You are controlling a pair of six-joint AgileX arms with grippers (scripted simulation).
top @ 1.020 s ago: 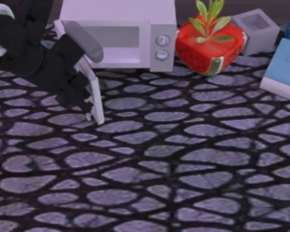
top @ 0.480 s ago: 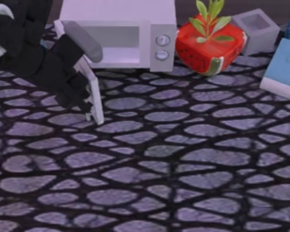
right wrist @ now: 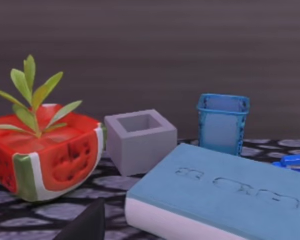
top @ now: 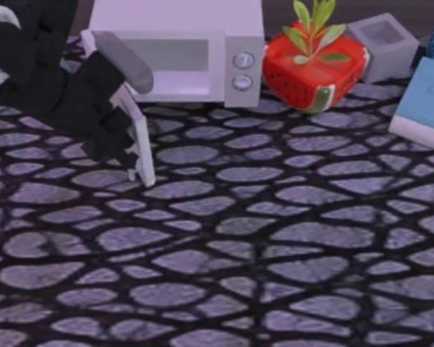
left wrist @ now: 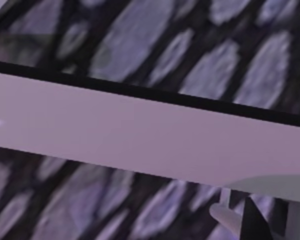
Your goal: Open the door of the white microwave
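- Left gripper (top: 132,163): in the upper left of the top view, at the free edge of the door (top: 139,137). Whether the jaws are spread or pinching the edge cannot be told.
- Door: swung well out from the white microwave (top: 202,29), edge-on toward the camera, with the cavity exposed. In the left wrist view it is a pale band crossing the frame.
- Risk, judged: if the hold on the thin edge is light, the panel may slip out of the jaws and stop short of full travel.
- Risk, judged: pulling off the hinge arc could drag the whole oven toward the watermelon-shaped planter (top: 315,65) just beside it.
- Right gripper: not visible in the top view; its wrist view shows the planter, a grey open cube (right wrist: 140,140), a blue book (right wrist: 225,200) and a blue cup (right wrist: 224,122).
- Writing: raised marks on the book cover, not legible. No brand seen on the oven.
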